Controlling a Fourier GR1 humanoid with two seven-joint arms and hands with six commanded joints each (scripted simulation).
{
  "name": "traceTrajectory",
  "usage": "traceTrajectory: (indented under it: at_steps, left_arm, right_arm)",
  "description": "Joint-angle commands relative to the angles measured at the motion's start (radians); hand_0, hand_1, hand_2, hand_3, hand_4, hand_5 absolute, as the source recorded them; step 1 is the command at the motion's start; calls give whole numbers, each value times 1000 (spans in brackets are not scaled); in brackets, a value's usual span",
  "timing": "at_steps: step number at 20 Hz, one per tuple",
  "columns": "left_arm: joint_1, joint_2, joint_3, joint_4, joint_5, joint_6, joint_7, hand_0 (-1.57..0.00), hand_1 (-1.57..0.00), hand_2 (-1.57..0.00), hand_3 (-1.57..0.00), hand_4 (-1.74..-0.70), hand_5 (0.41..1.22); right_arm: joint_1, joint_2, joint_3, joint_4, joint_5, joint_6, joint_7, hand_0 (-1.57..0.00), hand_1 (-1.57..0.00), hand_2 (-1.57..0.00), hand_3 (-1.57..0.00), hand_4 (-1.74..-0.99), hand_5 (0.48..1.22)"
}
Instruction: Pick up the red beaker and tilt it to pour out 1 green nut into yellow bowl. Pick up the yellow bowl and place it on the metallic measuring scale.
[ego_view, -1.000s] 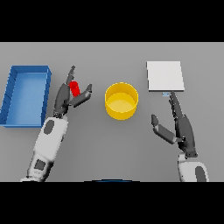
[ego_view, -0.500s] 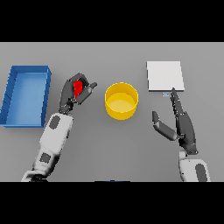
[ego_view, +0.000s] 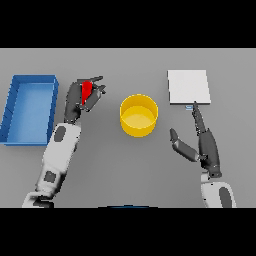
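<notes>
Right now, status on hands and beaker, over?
Left hand fingers curled round red beaker, left of yellow bowl. Right hand open, idle below scale. Blue bin far left, nothing between beaker and bowl.

**Left hand grips the red beaker**

The left hand (ego_view: 80, 100) curls round the red beaker (ego_view: 87, 91), between the blue tray (ego_view: 15, 107) and the yellow bowl (ego_view: 139, 115). The right hand (ego_view: 202, 142) lies flat, fingers straight, just below the scale (ego_view: 188, 86).
</notes>
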Motion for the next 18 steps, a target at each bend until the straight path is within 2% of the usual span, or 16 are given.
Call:
traceTrajectory:
  at_steps: [1,2,3,4,7,9,12,14,16,18]
  left_arm:
    - [4,10,-16,-26,-13,-5,11,-1527,-1529,-1528,-1509,-1718,1126]
    - [5,28,-38,-56,-30,-20,35,-1536,-1537,-1537,-1522,-1723,1127]
    - [12,38,-71,-86,-61,-25,51,-1543,-1544,-1544,-1532,-1726,1130]
    - [8,58,-105,-108,-96,-37,66,-1549,-1549,-1549,-1539,-1729,1134]
    - [-36,127,-220,-130,-236,-69,165,-1559,-1560,-1560,-1555,-1735,1136]
    - [-39,143,-261,-151,-272,-91,190,-1559,-1560,-1560,-1555,-1735,1127]
    - [-42,157,-293,-177,-294,-112,226,-1559,-1560,-1560,-1555,-1735,1136]
    - [-70,193,-348,-198,-348,-155,260,-1564,-1564,-1564,-1561,-1737,1149]
    - [-135,213,-428,-165,-442,-187,304,-1566,-1566,-1566,-1564,-1739,1153]
    - [-187,238,-506,-138,-519,-229,293,-1568,-1568,-1568,-1567,-1739,1177]
  right_arm:
    - [-2,-9,-5,-5,4,-4,-3,1,1,1,1,-1127,659]
    - [-12,-16,-15,-2,6,-11,9,1,1,1,1,-1116,656]
    - [-2,-25,-14,-6,7,-5,-11,1,1,1,1,-1108,656]
    - [-1,-21,-11,1,18,-12,-2,1,1,1,1,-1103,656]
    - [-2,-25,-12,2,14,-6,-9,1,1,1,1,-1092,661]
    - [17,-18,-7,-8,6,-2,-33,1,1,1,1,-1092,667]
    - [6,-26,-9,-18,10,1,2,1,1,1,1,-1092,664]
    - [13,-22,-2,-17,8,9,-4,1,1,1,1,-1096,670]
    - [2,-20,-3,-17,1,13,-3,1,1,1,1,-1069,685]
    - [5,-28,-2,-25,8,13,-10,1,1,1,1,-1056,692]
